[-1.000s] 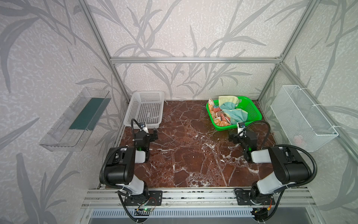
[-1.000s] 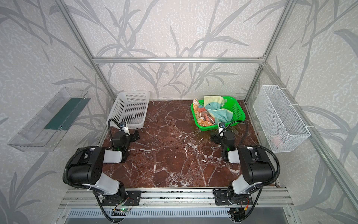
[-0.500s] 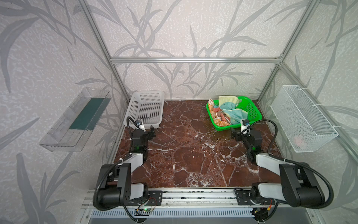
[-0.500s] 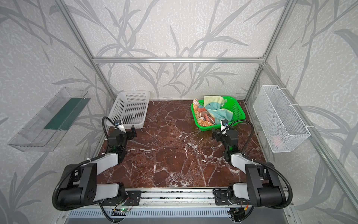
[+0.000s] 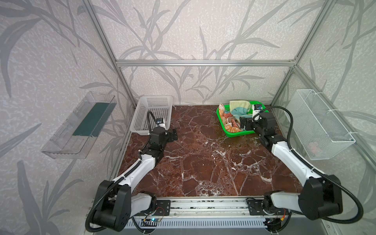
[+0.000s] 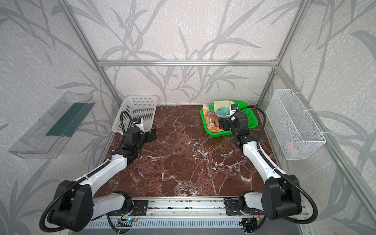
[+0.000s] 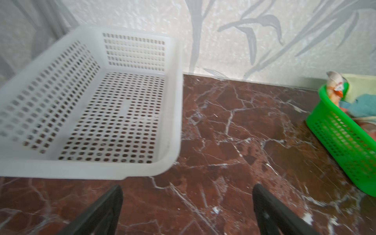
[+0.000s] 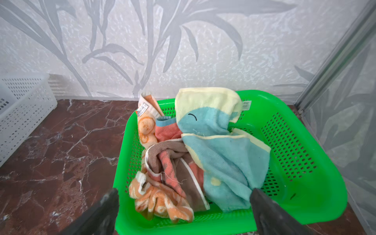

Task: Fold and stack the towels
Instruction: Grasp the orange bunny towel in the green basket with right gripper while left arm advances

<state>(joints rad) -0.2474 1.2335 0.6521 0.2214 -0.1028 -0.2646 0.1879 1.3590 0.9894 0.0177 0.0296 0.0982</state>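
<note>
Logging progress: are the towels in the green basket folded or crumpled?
Crumpled: all three towels lie bunched and overlapping in the green basket.

The towels (image 8: 189, 154) at one o'clock are looped terry cloth, fuzzy and matt. Their green basket (image 8: 295, 142) is glossy perforated plastic. The white basket (image 7: 173, 101) at eleven o'clock is a duller plastic. The tabletop (image 5: 203, 162) looks like polished red-brown marble — shiny, white-veined. At three o'clock, a white wire mesh bin (image 5: 323, 126); at nine, a clear plastic tray (image 5: 67, 138).
</note>
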